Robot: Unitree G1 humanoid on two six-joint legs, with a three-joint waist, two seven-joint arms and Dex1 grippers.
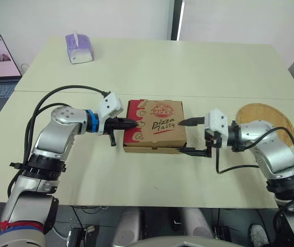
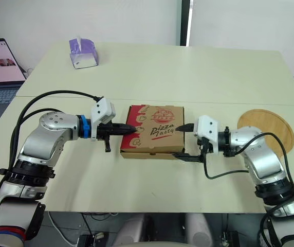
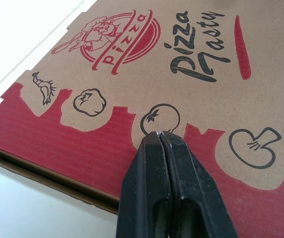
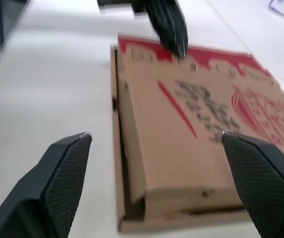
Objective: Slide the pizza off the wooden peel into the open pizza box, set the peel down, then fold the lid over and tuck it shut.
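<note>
- A pizza box [image 1: 154, 126] lies mid-table [image 1: 188, 67] with its lid folded down; the pizza is presumably inside.
- The wooden peel [image 1: 270, 113] rests bare on the table behind the right arm, well apart from the box.
- The left tool [image 1: 132, 123], fingers pinched together, presses its tip on the lid's red edge.
- The right tool [image 1: 188, 136] gapes wide at the opposite side.
- Likely remaining: tucking the lid, which looks slightly raised.

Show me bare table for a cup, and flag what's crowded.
Widest free patch: the far table beyond the pizza box, right of the tissue box. Also the near strip before the box, between the arms. Crowded: both box sides, at the left gripper and right gripper, and by the wooden peel.
</note>
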